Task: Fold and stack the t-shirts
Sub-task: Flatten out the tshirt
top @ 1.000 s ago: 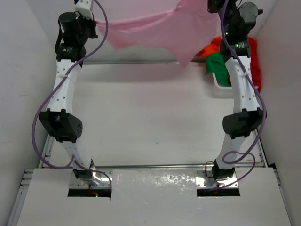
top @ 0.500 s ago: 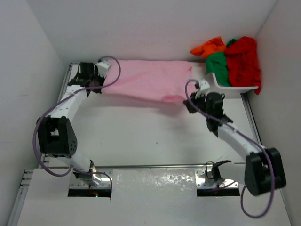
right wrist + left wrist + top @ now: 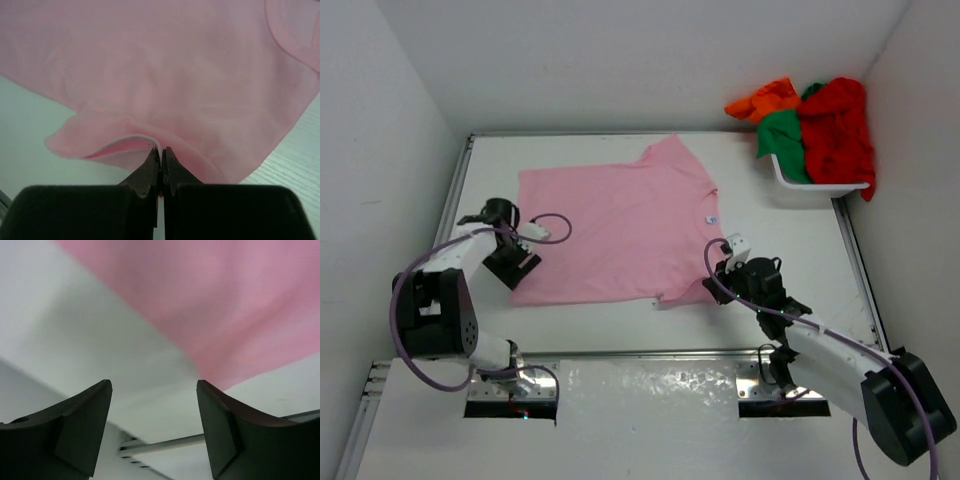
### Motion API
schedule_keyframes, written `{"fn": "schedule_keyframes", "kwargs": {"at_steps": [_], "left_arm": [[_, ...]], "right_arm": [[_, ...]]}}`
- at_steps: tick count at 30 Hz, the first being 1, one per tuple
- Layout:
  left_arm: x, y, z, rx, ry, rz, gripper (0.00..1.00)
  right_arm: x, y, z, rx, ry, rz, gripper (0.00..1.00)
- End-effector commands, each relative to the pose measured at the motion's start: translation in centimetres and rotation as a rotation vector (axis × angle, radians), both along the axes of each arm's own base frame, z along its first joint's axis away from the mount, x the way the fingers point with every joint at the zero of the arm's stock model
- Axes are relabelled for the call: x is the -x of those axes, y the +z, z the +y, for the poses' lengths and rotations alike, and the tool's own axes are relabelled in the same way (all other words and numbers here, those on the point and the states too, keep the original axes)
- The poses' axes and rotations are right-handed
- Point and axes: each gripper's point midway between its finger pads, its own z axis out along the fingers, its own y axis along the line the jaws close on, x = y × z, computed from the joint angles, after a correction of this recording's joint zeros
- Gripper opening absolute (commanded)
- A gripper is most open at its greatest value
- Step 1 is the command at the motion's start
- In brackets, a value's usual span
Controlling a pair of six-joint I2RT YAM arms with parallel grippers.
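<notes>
The light pink t-shirt lies spread flat on the white table. My left gripper is at the shirt's near-left corner. In the left wrist view it stands open with only table between its fingers, and the pink cloth lies just beyond. My right gripper is low at the shirt's near-right edge. The right wrist view shows it shut on a raised fold of the pink hem. The red, green and orange t-shirts are piled at the back right.
A white basket at the back right corner holds the pile of coloured shirts. White walls close in the table on the left, back and right. A metal rail runs along the near edge by the arm bases.
The pink shirt, held stretched in the air and then along the back, now lies flat on the table. Both arms came toward the near side. The left gripper opened and let go.
</notes>
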Motion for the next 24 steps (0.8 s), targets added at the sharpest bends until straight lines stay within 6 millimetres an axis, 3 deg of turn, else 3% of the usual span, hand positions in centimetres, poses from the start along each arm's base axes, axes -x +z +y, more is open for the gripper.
{"fn": "schedule_keyframes", "kwargs": {"at_steps": [1,3,6,8,11,14,21,24], "left_arm": [[-3.1,5.6,0.0,0.052,-0.133,-0.113,0.66],[-2.4,6.3,-1.3,0.112,-0.261,-0.078,0.60],[2.0,4.5,-3.8,0.195,-0.418,0.076,0.55],[4.8,2.5,-3.7,0.113,-0.516,0.163,0.56],[6.2,0.9,-2.3,-0.024,-0.580,0.191,0.58],[5.6,0.1,-1.4,-0.087,-0.569,0.153,0.61],[2.3,-1.2,-1.8,-0.142,-0.544,-0.035,0.65],[3.4,-2.2,-2.7,-0.086,-0.548,-0.013,0.65]], "right_arm": [[-1.0,2.0,0.1,-0.012,-0.012,-0.071,0.00],[-0.8,2.2,0.2,-0.021,-0.010,-0.078,0.00],[-0.7,2.3,0.1,-0.041,-0.020,-0.087,0.00],[-0.7,2.4,0.0,-0.048,-0.029,-0.091,0.00],[-0.7,2.4,0.0,-0.048,-0.028,-0.095,0.00],[-0.6,2.3,0.0,-0.043,-0.019,-0.094,0.00],[-0.2,1.7,-0.1,-0.048,-0.018,-0.086,0.00],[0.0,1.4,-0.2,-0.049,-0.022,-0.079,0.00]]}}
